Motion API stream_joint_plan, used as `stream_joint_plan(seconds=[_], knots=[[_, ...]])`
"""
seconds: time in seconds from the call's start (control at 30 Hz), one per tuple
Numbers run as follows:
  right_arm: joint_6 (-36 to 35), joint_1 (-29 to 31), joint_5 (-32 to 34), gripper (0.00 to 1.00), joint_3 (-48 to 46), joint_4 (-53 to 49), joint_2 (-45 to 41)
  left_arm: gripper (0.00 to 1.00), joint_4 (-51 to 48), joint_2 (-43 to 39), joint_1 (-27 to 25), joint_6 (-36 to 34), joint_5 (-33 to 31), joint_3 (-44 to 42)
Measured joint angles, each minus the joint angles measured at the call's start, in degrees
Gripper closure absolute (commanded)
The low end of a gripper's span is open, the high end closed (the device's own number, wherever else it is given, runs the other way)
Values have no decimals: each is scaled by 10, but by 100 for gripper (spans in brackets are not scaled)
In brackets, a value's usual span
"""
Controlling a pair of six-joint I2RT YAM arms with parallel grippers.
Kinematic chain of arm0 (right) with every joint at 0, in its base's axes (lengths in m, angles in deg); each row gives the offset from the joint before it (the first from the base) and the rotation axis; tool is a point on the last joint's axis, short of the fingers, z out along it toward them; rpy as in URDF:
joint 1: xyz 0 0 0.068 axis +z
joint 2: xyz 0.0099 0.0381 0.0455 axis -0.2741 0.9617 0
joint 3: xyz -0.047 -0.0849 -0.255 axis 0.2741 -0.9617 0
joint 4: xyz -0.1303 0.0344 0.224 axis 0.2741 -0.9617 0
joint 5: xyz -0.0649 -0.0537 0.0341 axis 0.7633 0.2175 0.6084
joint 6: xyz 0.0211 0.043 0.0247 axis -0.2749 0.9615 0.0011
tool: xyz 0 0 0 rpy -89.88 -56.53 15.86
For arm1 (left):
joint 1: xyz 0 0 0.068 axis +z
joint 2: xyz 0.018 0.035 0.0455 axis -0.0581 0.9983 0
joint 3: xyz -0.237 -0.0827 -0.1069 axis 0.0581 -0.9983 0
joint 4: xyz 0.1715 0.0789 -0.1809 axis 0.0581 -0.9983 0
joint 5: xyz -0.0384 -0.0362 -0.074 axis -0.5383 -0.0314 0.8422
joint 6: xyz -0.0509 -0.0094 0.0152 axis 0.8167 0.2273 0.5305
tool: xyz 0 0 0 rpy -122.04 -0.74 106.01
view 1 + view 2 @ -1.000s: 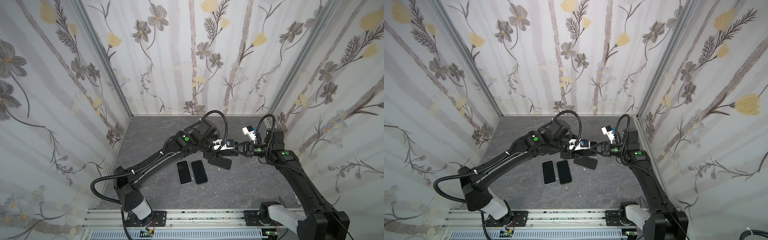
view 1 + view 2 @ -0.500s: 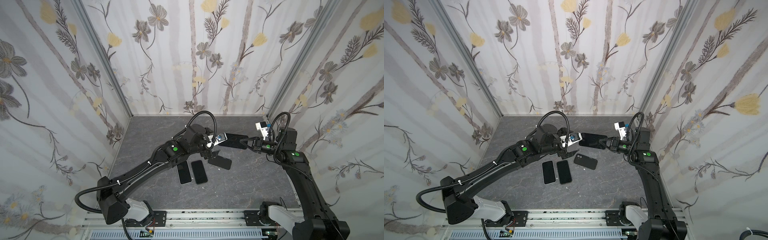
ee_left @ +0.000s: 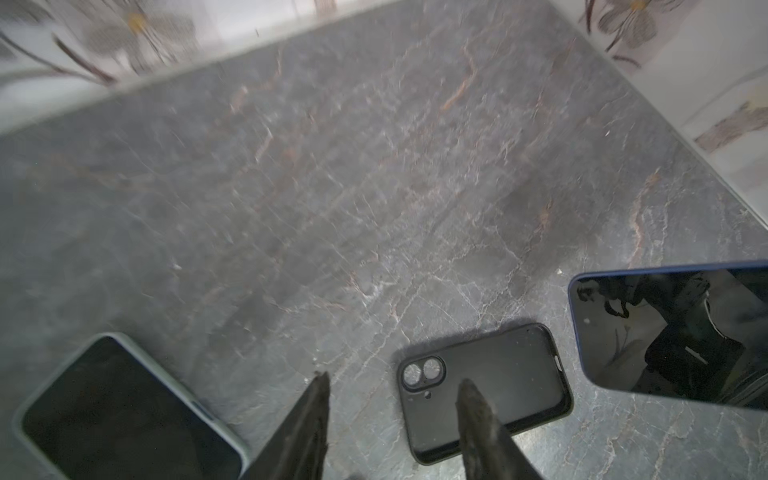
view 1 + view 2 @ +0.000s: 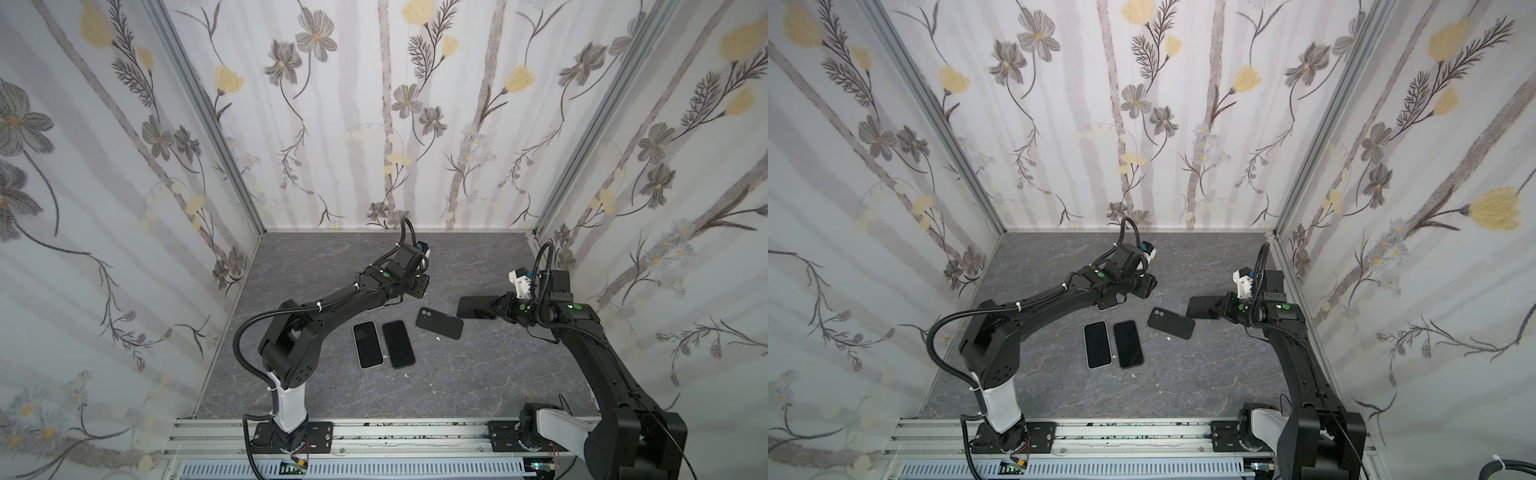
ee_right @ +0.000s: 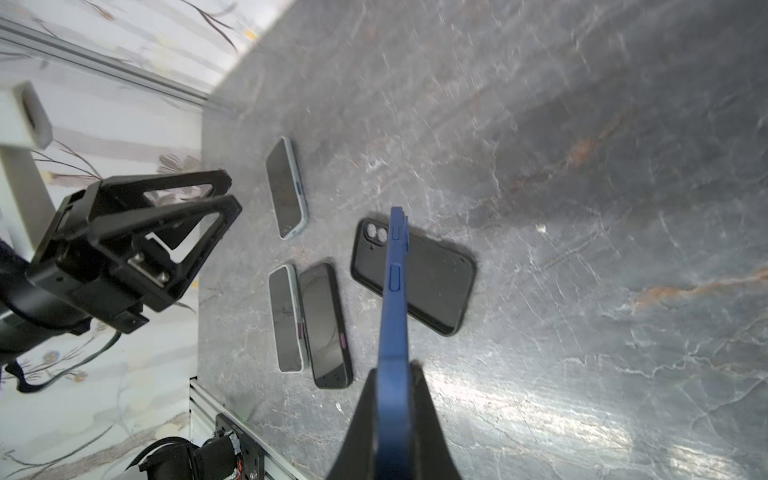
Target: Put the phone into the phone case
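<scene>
The phone [image 4: 477, 306] [image 4: 1201, 307] has a blue edge and a dark screen. My right gripper [image 4: 497, 310] [image 5: 395, 368] is shut on one end of it and holds it above the floor, just right of the phone case. In the right wrist view the phone [image 5: 395, 286] shows edge-on. The black phone case [image 4: 439, 323] [image 4: 1171, 323] [image 3: 490, 382] [image 5: 432, 282] lies empty and flat, hollow side up. My left gripper [image 4: 417, 286] [image 3: 390, 380] [image 5: 232, 193] hovers open and empty, left of the case and behind it.
Two phones lie side by side on the grey floor, one light-cased [image 4: 368, 344] and one dark [image 4: 398, 343]. A third light-cased phone [image 5: 284, 187] [image 3: 116, 407] lies beneath my left arm. Flowered walls enclose the floor on three sides.
My left gripper let go of the phone, drew back to the left and narrowed its jaws. My right gripper carried the phone to the right and lower, beside the case.
</scene>
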Motion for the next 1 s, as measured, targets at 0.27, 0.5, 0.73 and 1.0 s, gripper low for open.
stream_joint_plan(seconds=[0.27, 0.5, 0.73, 1.0], knots=[[-6, 23, 22, 100, -35, 12, 50, 62, -42, 60, -1, 60, 20, 0], [-12, 23, 18, 100, -21, 24, 84, 61, -56, 97, -1, 62, 21, -18], [-22, 24, 36, 100, 7, 23, 106, 62, -33, 93, -6, 62, 47, -43], [-41, 24, 43, 100, 39, 17, 134, 63, -9, 78, -25, 62, 95, -72]])
